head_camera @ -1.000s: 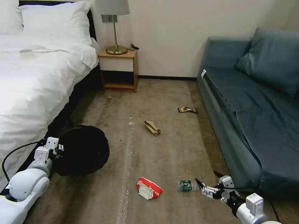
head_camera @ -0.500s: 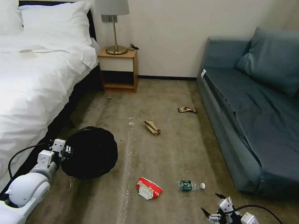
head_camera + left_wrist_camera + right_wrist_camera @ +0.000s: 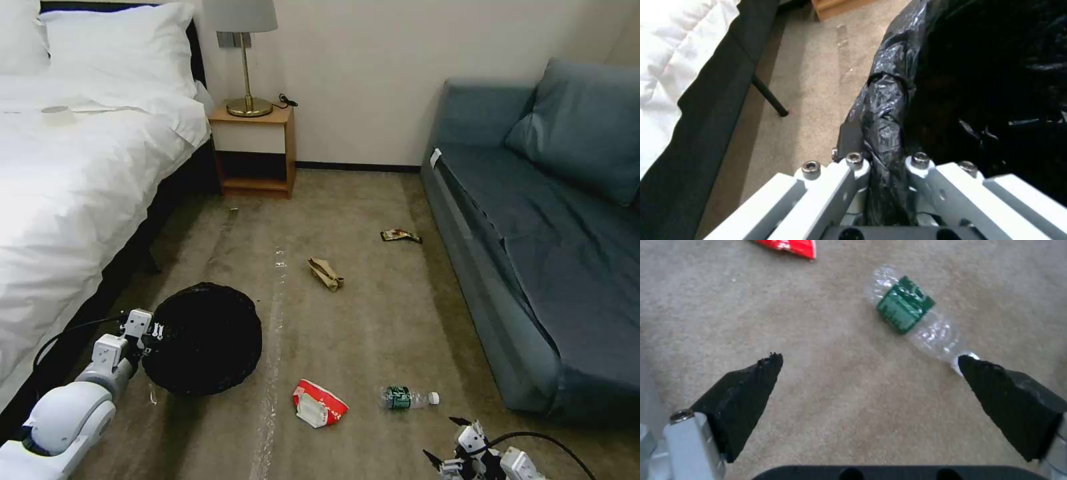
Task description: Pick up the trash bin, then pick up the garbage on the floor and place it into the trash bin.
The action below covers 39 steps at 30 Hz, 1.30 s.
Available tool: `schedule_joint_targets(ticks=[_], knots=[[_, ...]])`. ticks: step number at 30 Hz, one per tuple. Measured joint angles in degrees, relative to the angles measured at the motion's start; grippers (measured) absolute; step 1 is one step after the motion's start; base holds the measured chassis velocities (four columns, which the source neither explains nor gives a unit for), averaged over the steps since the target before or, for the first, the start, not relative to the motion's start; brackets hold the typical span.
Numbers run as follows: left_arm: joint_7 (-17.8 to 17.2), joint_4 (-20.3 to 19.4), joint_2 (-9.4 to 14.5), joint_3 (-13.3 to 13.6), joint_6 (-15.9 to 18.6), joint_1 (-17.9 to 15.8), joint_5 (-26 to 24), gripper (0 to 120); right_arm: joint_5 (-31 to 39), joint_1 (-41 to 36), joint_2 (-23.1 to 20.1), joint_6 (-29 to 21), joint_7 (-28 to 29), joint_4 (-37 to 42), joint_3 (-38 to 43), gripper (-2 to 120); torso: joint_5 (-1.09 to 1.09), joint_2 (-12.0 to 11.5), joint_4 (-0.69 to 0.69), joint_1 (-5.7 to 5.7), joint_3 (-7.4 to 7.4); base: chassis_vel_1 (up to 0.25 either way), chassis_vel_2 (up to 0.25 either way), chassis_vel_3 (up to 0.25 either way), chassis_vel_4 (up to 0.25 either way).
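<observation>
Currently, step in hand: bin gripped, first litter piece not yet taken.
Left gripper (image 3: 882,173): clamped on the bag-covered rim of the small round bin lined with crinkled black plastic (image 3: 203,340); bin held beside the bed (image 3: 60,200), near the carpet (image 3: 360,333).
Right gripper (image 3: 869,373): jaws spread wide, holding nothing, hovering low over the carpet just short of the bottle.
Clear plastic bottle with green label (image 3: 911,318): lying on its side, white cap end nearest one fingertip; thin and crinkled, likely to roll or crush.
Advice: centre the jaws across the labelled middle, lower fully, close gently.
Other garbage: red-and-white crumpled packet (image 3: 319,403) beside the bottle; crumpled brown paper bag (image 3: 325,274) mid-floor; dark flat wrapper (image 3: 400,235) near the blue sofa (image 3: 533,267).
</observation>
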Motion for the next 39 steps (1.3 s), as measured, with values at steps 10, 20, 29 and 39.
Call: schedule_joint_targets(ticks=[10,20,29,39], knots=[[1.39,0.75,-1.43,-6.49,0.53,1.05,6.63,3,9.76,4.43,-11.37,-1.40,2.90,0.31,-2.72,100,0.00,0.00,0.02,0.00,0.00,0.000,0.000,0.000,0.000],[1.66,-4.06,-2.93,-9.28,2.71,3.21,5.60,3,20.43,13.58,-20.41,-0.91,6.79,-5.52,-15.52,100,0.01,0.00,-0.02,0.00,0.01,0.000,0.000,0.000,0.000],[2.06,-6.05,-4.33,-8.84,2.85,4.52,5.46,3,22.23,30.36,-15.15,0.67,6.81,-14.74,-34.52,100,0.01,0.00,0.02,-0.01,0.00,0.000,0.000,0.000,0.000],[2.17,-8.65,-6.83,-10.27,2.93,6.84,6.28,3,23.31,40.82,-11.20,1.54,6.55,-19.71,-44.30,100,0.00,0.00,0.00,-0.01,0.00,0.000,0.000,0.000,0.000]])
